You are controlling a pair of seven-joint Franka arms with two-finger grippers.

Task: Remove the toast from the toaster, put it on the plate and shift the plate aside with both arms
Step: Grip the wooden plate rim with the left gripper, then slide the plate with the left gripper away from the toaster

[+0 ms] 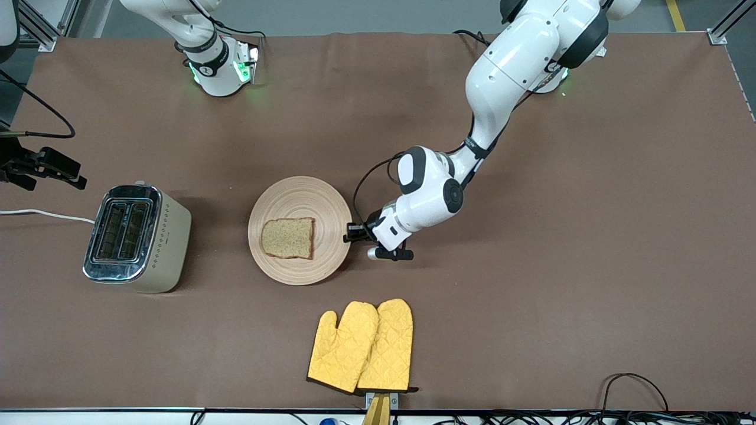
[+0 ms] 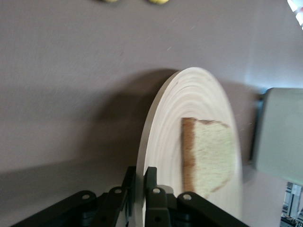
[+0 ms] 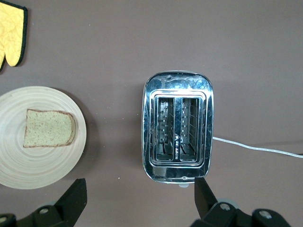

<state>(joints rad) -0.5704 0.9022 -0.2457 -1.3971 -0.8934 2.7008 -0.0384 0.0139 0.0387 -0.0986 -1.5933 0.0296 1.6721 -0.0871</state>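
Observation:
The toast lies flat on the round light-wood plate, which sits mid-table. My left gripper is at the plate's rim on the side toward the left arm's end, shut on the rim with one finger above and one below. The left wrist view shows the plate edge-on, the toast and the gripper pinching the rim. My right gripper is open and empty, up in the air over the table beside the toaster; it also shows in the right wrist view, with the plate and toast.
A steel-topped beige toaster with empty slots stands toward the right arm's end, its white cord trailing off; it also shows in the right wrist view. Two yellow oven mitts lie nearer the front camera than the plate.

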